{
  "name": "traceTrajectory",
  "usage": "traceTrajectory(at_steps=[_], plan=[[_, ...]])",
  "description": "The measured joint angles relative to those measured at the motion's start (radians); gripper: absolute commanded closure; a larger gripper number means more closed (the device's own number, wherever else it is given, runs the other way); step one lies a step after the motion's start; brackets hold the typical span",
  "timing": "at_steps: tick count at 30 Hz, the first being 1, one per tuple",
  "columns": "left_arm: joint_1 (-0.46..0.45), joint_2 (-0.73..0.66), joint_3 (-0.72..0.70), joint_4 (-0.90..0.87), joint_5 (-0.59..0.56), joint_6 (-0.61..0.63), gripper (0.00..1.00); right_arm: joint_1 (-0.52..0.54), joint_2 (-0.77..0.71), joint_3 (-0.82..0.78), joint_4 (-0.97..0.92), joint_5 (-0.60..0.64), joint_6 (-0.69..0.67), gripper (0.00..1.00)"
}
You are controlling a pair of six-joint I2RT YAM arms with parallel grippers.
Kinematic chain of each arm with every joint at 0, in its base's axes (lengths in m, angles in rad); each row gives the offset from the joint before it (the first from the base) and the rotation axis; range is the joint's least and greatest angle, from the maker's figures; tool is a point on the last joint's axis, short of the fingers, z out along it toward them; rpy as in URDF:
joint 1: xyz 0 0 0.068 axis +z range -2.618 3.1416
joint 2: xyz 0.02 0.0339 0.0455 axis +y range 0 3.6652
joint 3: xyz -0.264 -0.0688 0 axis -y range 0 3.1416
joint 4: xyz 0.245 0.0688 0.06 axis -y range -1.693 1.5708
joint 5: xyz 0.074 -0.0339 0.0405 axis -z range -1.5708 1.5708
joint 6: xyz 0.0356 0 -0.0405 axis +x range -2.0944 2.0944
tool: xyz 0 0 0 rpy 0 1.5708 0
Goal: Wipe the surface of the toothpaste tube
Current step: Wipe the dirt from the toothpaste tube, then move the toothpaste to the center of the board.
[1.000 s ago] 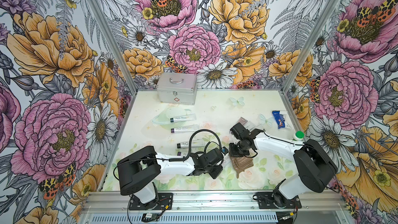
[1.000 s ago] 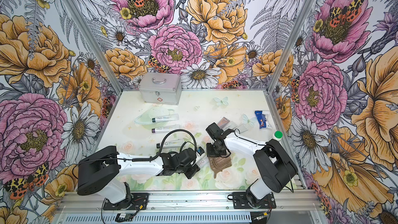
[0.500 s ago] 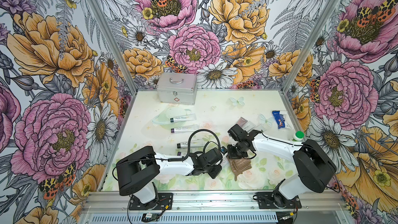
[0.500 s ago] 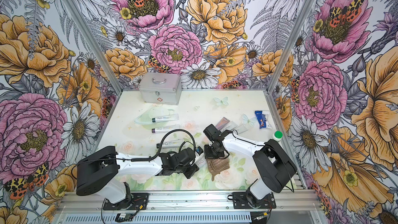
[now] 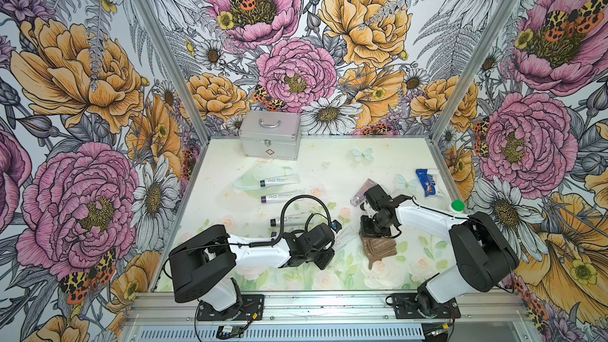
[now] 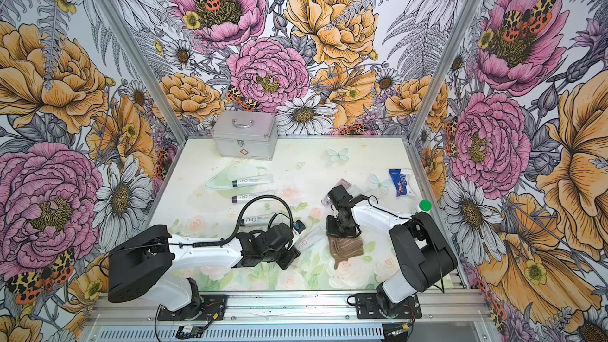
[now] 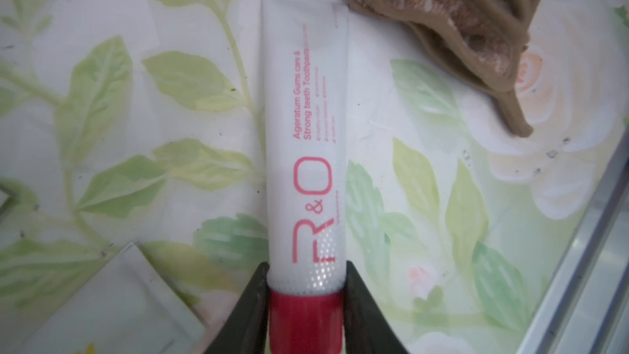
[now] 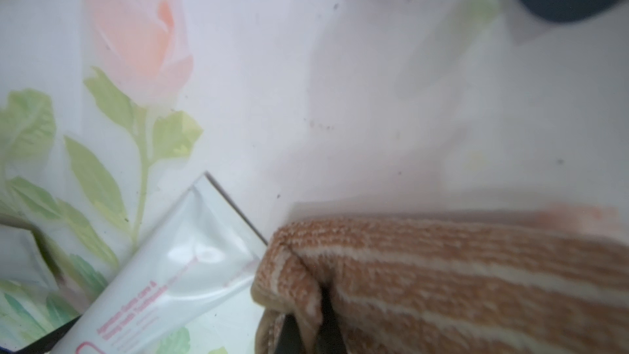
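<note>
My left gripper (image 7: pixel 306 279) grasps the toothpaste tube (image 7: pixel 306 114) by its red cap (image 7: pixel 304 321), pinned flat on the near-centre surface (image 7: pixel 102 11), so my right gripper (image 8: pixel 308 328), clenched on the cloth (image 8: pixel 442 267), can rub its tail.

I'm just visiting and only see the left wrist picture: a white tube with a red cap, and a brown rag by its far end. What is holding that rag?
Observer: The right tool is shut on the brown cloth, pinching a fold of it.
Operator: Is my tube the only one?
Observer: No. Several other tubes lie further back on the table.
Operator: Anything bigger there?
Observer: A shut silver case with a handle stands at the back wall.
</note>
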Motion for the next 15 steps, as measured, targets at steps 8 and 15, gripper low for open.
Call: traceTrajectory(at_steps=[8,15], plan=[[0.134,0.039,0.102,-0.067,-0.006,0.037,0.65,-0.005,-0.124,-0.027,-0.098,0.027,0.0,1.0],[0.274,0.171,0.261,-0.105,0.042,0.084,0.65,-0.005,-0.17,-0.014,-0.14,0.025,0.0,1.0]])
